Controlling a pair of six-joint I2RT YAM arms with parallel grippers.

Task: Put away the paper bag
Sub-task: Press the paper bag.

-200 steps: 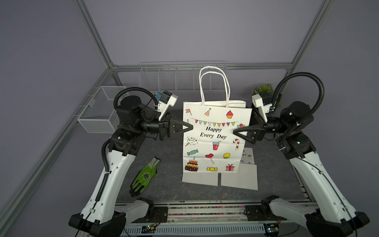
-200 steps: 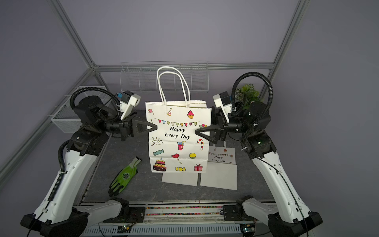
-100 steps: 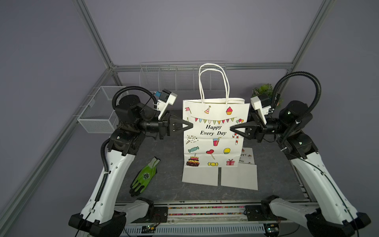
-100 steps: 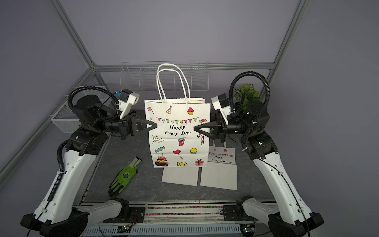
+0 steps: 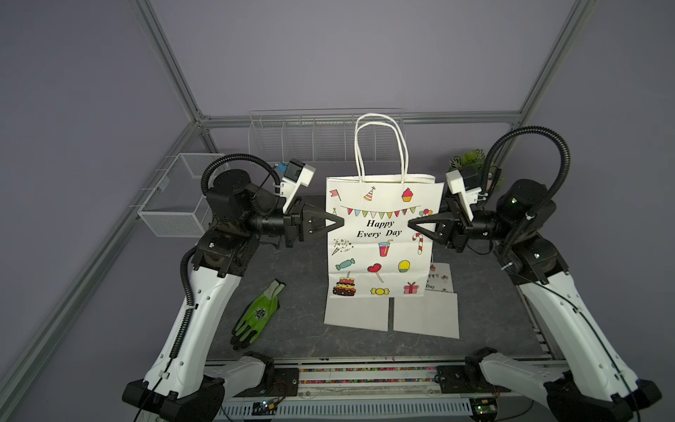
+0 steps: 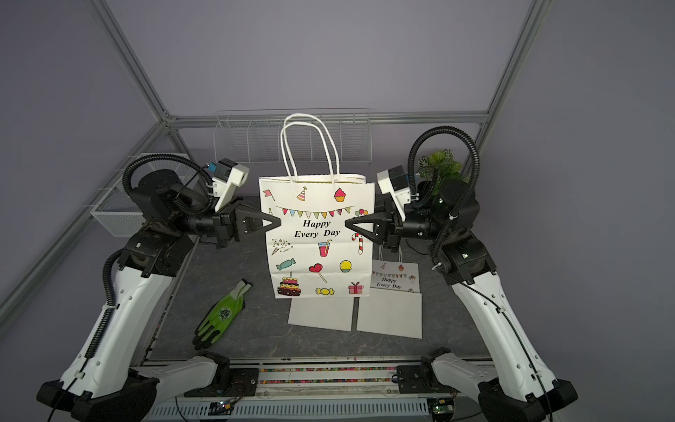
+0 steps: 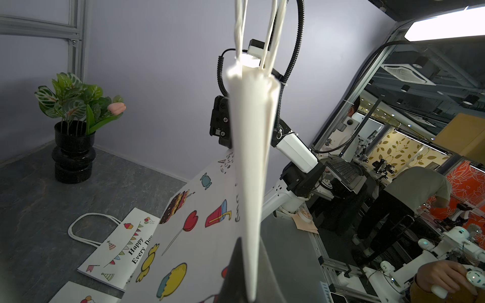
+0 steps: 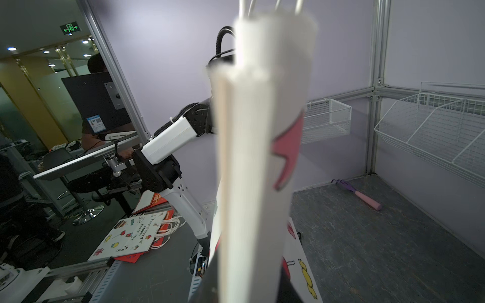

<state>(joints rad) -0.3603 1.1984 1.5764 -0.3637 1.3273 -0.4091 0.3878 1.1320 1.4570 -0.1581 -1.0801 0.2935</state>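
The left claw is pinching the left edge of the paper bag, its tips pressed together on the paper; the right claw is gripping the right edge at the same height. The bag is hanging upright in the middle of both top views, its handles standing up and its mouth squeezed narrow, so its inside is not showing. A wire basket is sitting at the middle left; a wire rack is running along the back wall. On the dark grey table a green glove is lying lower left; two white sheets are lying below the bag, a second printed bag flat beside them; a potted plant is standing at the right rear. Lilac walls and a metal frame are enclosing the space.
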